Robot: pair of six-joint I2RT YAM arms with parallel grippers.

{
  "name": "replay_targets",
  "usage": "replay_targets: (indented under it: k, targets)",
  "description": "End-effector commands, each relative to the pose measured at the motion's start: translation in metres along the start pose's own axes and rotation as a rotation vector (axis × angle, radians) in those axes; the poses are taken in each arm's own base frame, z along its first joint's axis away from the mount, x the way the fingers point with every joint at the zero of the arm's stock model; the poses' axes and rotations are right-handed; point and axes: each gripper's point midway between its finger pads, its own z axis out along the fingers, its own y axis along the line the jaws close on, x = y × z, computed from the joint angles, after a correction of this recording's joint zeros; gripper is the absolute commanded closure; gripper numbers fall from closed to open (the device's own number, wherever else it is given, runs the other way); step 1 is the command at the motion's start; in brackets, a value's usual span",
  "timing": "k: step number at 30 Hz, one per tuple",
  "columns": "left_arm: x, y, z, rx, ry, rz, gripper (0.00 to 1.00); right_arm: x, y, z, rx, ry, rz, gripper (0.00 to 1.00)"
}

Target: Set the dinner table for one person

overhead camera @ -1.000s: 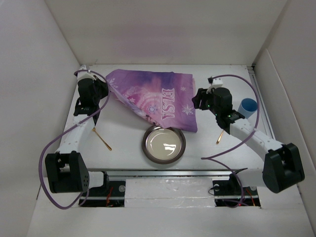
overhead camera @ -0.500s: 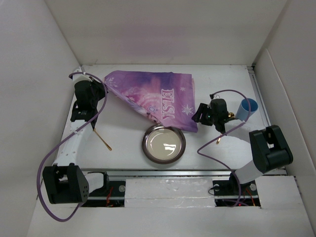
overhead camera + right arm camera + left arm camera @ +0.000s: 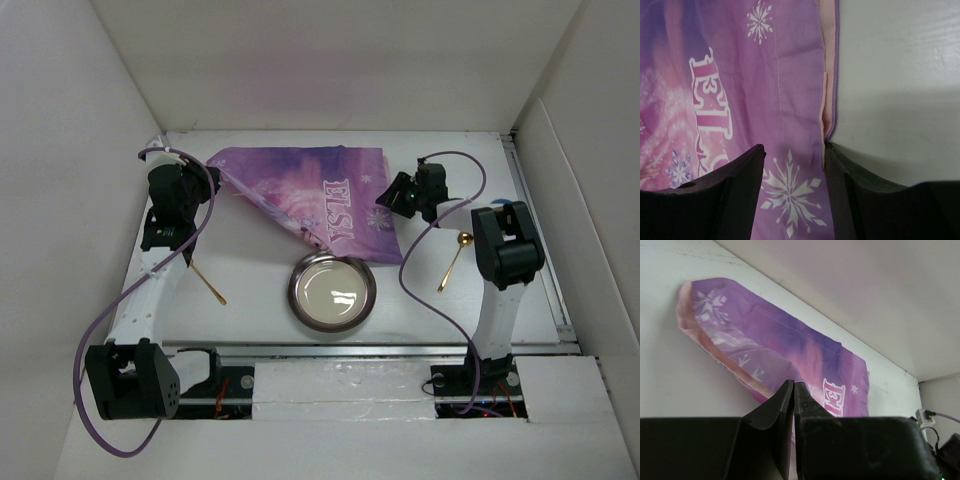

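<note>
The white dinner table point(image 3: 250, 265) holds a crumpled purple "ELSA" placemat point(image 3: 310, 190) at the back. My left gripper point(image 3: 200, 188) is shut on the placemat's left corner; in the left wrist view its jaws point(image 3: 793, 385) are pressed together with the placemat point(image 3: 765, 345) lying beyond them, and I see the corner held between them. My right gripper point(image 3: 390, 197) is open at the placemat's right edge; in the right wrist view it point(image 3: 794, 148) straddles the hem of the placemat point(image 3: 785, 90), one finger over the cloth and one at its border.
A round metal-rimmed plate point(image 3: 332, 291) sits front centre, just below the placemat. A gold utensil point(image 3: 209, 283) lies at the left and a gold spoon point(image 3: 452, 260) at the right. White walls close in the back and sides. The right arm's upright link point(image 3: 505, 245) stands over the right side.
The right arm has folded back and its gripper has moved down and left to the placemat's right edge. It now hides the blue cup seen earlier. The left arm shifted only slightly.
</note>
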Motion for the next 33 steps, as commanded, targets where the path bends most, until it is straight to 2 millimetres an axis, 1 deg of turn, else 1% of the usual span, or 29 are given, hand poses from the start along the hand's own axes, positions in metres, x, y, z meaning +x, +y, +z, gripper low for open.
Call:
replay_targets:
  k: [1, 2, 3, 4, 5, 7, 8, 9, 10, 11, 12, 13, 14, 16, 17, 18, 19, 21, 22, 23, 24, 25, 27, 28, 29, 30, 31, 32, 33]
  targets:
    - [-0.02, -0.022, 0.005, 0.074, -0.043, -0.02, 1.0, -0.005, 0.019, 0.012, -0.095, 0.023, 0.061, 0.46]
    - [-0.024, -0.026, 0.006, 0.076, -0.039, -0.011, 1.0, -0.009, 0.019, 0.016, -0.112, 0.022, 0.086, 0.52]
    - [-0.023, -0.025, 0.007, 0.077, -0.035, -0.011, 1.0, -0.009, 0.021, 0.018, -0.126, 0.025, 0.093, 0.57]
    - [-0.022, -0.024, 0.008, 0.072, -0.039, -0.011, 1.0, -0.014, 0.016, 0.019, -0.126, 0.011, 0.106, 0.63]
    - [-0.02, -0.02, 0.009, 0.065, -0.045, -0.01, 1.0, -0.018, 0.019, 0.02, -0.137, -0.003, 0.112, 0.75]
    - [-0.018, -0.01, 0.015, 0.032, -0.055, -0.01, 1.0, -0.036, 0.014, 0.022, -0.135, -0.037, 0.122, 0.88]
    - [-0.017, -0.008, 0.019, 0.031, -0.066, -0.008, 1.0, -0.042, 0.018, 0.024, -0.145, -0.05, 0.127, 0.98]
    - [-0.016, -0.005, 0.023, 0.024, -0.072, -0.009, 1.0, -0.064, 0.021, 0.029, -0.157, -0.086, 0.124, 1.0]
    - [-0.011, 0.002, 0.033, 0.006, -0.066, -0.008, 1.0, -0.078, 0.015, 0.031, -0.143, -0.106, 0.129, 1.0]
    - [-0.017, -0.003, 0.039, 0.034, -0.092, -0.001, 1.0, -0.087, 0.013, 0.034, -0.136, -0.116, 0.13, 1.0]
    - [-0.016, -0.003, 0.045, 0.036, -0.087, 0.016, 1.0, -0.099, 0.01, 0.035, -0.135, -0.135, 0.135, 1.0]
    - [-0.008, 0.002, 0.058, 0.02, -0.057, 0.02, 1.0, -0.12, 0.002, 0.037, -0.128, -0.166, 0.146, 1.0]
    - [-0.019, -0.007, 0.063, 0.031, -0.061, 0.025, 1.0, -0.128, -0.003, 0.036, -0.129, -0.176, 0.167, 1.0]
    - [-0.012, -0.014, 0.072, 0.074, -0.015, 0.042, 1.0, -0.143, -0.011, 0.035, -0.133, -0.194, 0.183, 1.0]
    - [-0.015, -0.02, 0.073, 0.096, -0.018, 0.048, 1.0, -0.15, -0.021, 0.031, -0.118, -0.206, 0.192, 1.0]
    - [-0.012, -0.02, 0.072, 0.105, -0.008, 0.05, 1.0, -0.156, -0.024, 0.027, -0.112, -0.217, 0.191, 1.0]
    - [-0.007, -0.018, 0.069, 0.107, 0.001, 0.051, 1.0, -0.158, -0.021, 0.022, -0.112, -0.222, 0.172, 1.0]
    - [0.0, -0.014, 0.064, 0.104, 0.01, 0.058, 1.0, -0.163, -0.027, 0.014, -0.093, -0.24, 0.167, 1.0]
    - [0.002, -0.013, 0.058, 0.108, 0.013, 0.065, 1.0, -0.167, -0.034, 0.01, -0.072, -0.264, 0.169, 1.0]
    - [0.016, -0.003, 0.056, 0.091, 0.047, 0.066, 1.0, -0.165, -0.036, 0.007, -0.064, -0.271, 0.168, 1.0]
    - [0.036, 0.013, 0.048, 0.038, 0.109, 0.055, 1.0, -0.161, -0.038, 0.006, -0.058, -0.266, 0.173, 1.0]
    - [0.036, 0.013, 0.048, 0.038, 0.109, 0.052, 1.0, -0.161, -0.038, 0.006, -0.058, -0.266, 0.173, 1.0]
    - [0.047, 0.019, 0.037, 0.027, 0.141, 0.04, 1.0, -0.148, -0.04, 0.005, -0.075, -0.249, 0.184, 1.0]
    - [0.061, 0.029, 0.031, -0.008, 0.185, 0.035, 1.0, -0.151, -0.035, 0.001, -0.099, -0.274, 0.184, 1.0]
    - [0.065, 0.032, 0.026, -0.014, 0.201, 0.036, 0.97, -0.142, -0.038, -0.002, -0.096, -0.268, 0.192, 1.0]
    - [0.067, 0.032, 0.013, -0.02, 0.216, 0.05, 0.79, -0.14, -0.037, -0.007, -0.097, -0.278, 0.185, 1.0]
    - [0.067, 0.033, 0.012, -0.021, 0.218, 0.05, 0.79, -0.141, -0.036, -0.007, -0.1, -0.281, 0.184, 1.0]
    - [0.066, 0.035, 0.009, -0.037, 0.215, 0.054, 0.57, -0.135, -0.039, -0.008, -0.094, -0.275, 0.192, 1.0]
    - [0.055, 0.032, 0.002, -0.041, 0.18, 0.059, 0.51, -0.137, -0.034, -0.013, -0.108, -0.281, 0.185, 1.0]
